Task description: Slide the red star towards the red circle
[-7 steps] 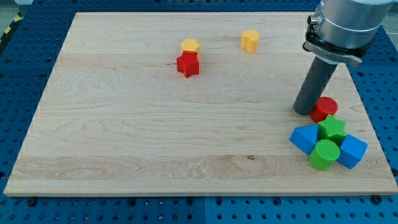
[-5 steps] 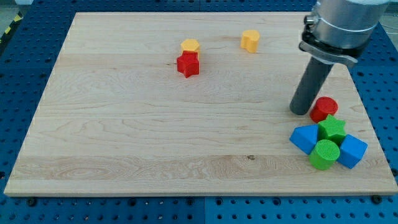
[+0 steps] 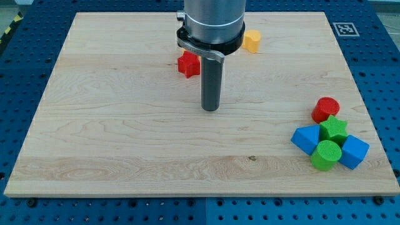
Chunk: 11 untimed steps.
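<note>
Fingers: none on this arm; it ends in a straight dark rod, so nothing opens, closes or grips. My tip (image 3: 210,109) rests on the table (image 3: 112,137) near the middle, slightly right of centre in the view.

Red star (image 3: 188,64) lies toward the far edge, just left of the rod's shaft and farther back than my tip. My tip is apart from it, nearer and a little to the right. The arm's grey collar overlaps the space just above the star, so anything directly behind it at that spot is hidden.

Red circle (image 3: 325,109) sits near the right edge, well apart from the star and from my tip. It is roughly level with my tip, across bare wood.

Yellow block (image 3: 251,40) sits at the far side, just right of the arm's collar; its exact shape is hard to make out.

Cluster at the near right, just below the red circle:
- green star (image 3: 334,129) in the middle, close to the red circle
- green cylinder (image 3: 326,154) nearest the near edge, touching the green star
- blue block (image 3: 307,138) on the left of the cluster
- second blue block (image 3: 354,151) on the right of the cluster
</note>
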Available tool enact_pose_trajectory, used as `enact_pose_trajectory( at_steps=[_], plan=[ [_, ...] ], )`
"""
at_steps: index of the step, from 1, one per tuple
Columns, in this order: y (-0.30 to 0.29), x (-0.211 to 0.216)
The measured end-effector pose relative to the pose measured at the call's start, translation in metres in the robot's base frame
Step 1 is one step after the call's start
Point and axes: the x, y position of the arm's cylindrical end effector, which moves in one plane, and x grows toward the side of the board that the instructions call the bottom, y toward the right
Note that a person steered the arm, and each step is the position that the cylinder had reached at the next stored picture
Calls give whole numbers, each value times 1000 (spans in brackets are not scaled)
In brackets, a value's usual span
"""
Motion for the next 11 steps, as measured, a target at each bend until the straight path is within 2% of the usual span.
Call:
enact_pose_trajectory(
  at_steps=[1, 3, 6, 7, 10, 11],
  plan=[
    [-5, -2],
    [-43, -51],
    [-87, -99],
    [-45, -108],
    [7, -107],
    [17, -95]
  ],
)
